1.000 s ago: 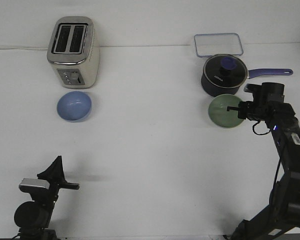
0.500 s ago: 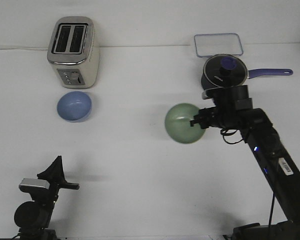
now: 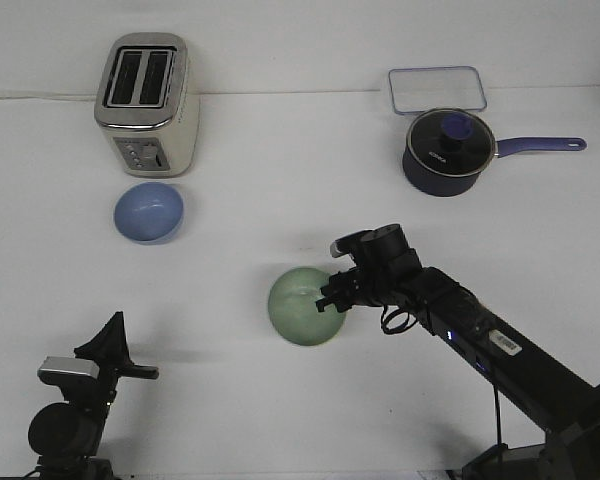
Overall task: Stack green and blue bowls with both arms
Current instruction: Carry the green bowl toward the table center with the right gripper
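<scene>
Two bowls are lying well apart on the white table (image 3: pixel 280 420): the blue bowl (image 3: pixel 149 211) is sitting at the far left, just in front of the toaster (image 3: pixel 146 103), and the green bowl (image 3: pixel 307 306) is now near the table's middle, held at its right rim by the right gripper (image 3: pixel 332 294). The right arm (image 3: pixel 480 340) is reaching in from the near right, and its jaws are clenched over the green bowl's edge. From this pincer the blue bowl is lying up and to the left, across open table, so the stacking seems to turn on that diagonal gap. Being round, neither bowl is offering a long axis. The left gripper (image 3: pixel 115 350) is sitting at the near left corner, roughly below the blue bowl and nearer to it than the right one; whether its jaws are parted or closed I cannot tell from this view.

Compared with a second ago, the green bowl is no longer resting beside the navy saucepan (image 3: pixel 448 150) at the far right; half a second ago it was hanging mid-table, tilted, and now it is lower, nearer and further left. The left arm, blue bowl, toaster, saucepan and clear lidded container (image 3: pixel 436 89) are showing no change.
</scene>
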Robot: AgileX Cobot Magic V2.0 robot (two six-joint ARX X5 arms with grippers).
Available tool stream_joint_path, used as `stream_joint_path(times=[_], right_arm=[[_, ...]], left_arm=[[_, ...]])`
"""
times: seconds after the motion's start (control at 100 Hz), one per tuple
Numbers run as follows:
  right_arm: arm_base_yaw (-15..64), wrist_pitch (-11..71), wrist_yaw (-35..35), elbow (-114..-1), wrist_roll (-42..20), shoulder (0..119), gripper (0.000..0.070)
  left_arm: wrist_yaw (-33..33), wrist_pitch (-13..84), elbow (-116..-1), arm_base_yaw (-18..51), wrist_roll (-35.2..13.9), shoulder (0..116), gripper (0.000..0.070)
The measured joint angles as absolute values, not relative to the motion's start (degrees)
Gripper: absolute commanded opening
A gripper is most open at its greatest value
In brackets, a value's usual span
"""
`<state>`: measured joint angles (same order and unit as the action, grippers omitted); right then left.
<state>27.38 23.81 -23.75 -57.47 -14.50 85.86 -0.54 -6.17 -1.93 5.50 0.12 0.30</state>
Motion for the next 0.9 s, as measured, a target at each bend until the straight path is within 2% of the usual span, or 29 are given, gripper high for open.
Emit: stream_joint_path(times=[0.57,0.64,0.78,0.83,0.9], right_arm=[[30.09,23.31,-19.51,-56.93,-17.17,92.29,0.0005],[30.30,23.27,-19.46,-56.93,-17.50,92.29,0.0056],[30.74,23.27,-19.44,-56.93,-18.09,92.40,0.0265],[30.74,23.29,-19.46,-56.93,-18.46,92.40,0.0303],[30.74,23.29,-19.44,-56.93,-18.92,92.40,0.0316]], left_arm=[[-0.54,-6.20,-1.93,5.50,0.12,0.30,0.0012],[-0.54,-6.20,-1.93,5.50,0.12,0.30,0.0012],[-0.54,-6.20,-1.93,5.50,0.12,0.30,0.0012],[-0.54,-6.20,-1.93,5.50,0.12,0.30,0.0012],[-0.54,-6.20,-1.93,5.50,0.12,0.30,0.0012]])
